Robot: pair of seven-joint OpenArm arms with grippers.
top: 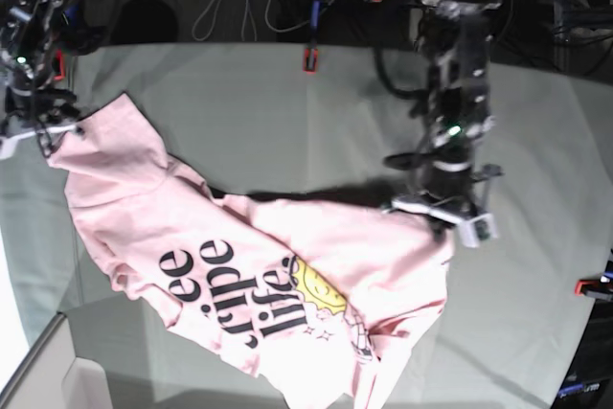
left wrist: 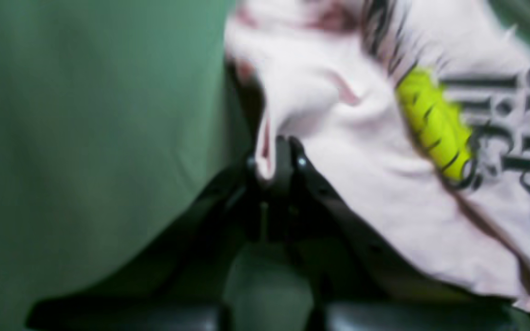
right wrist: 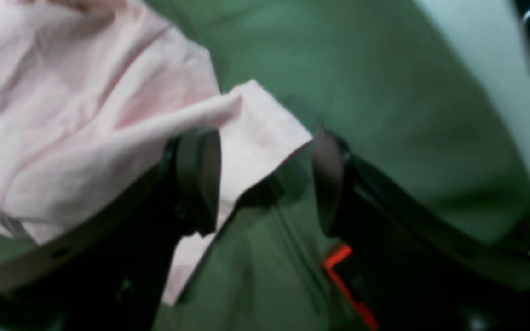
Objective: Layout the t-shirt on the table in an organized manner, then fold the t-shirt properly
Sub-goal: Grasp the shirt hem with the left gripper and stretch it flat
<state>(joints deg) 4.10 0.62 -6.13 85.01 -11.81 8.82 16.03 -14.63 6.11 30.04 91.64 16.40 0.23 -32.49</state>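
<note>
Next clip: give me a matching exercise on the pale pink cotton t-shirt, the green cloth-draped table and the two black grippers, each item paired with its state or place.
Items:
1. left gripper
2. right gripper
3. pale pink cotton t-shirt with black lettering
4. green cloth-draped table
5. yellow print

States or places:
A. jaws apart, a shirt corner between them
B. beside the black lettering
C. lies under everything
D. shut on a fold of fabric
E. crumpled, not yet laid flat

Pairs: 1-D, 2-A, 3-E, 4-C, 5-B
</note>
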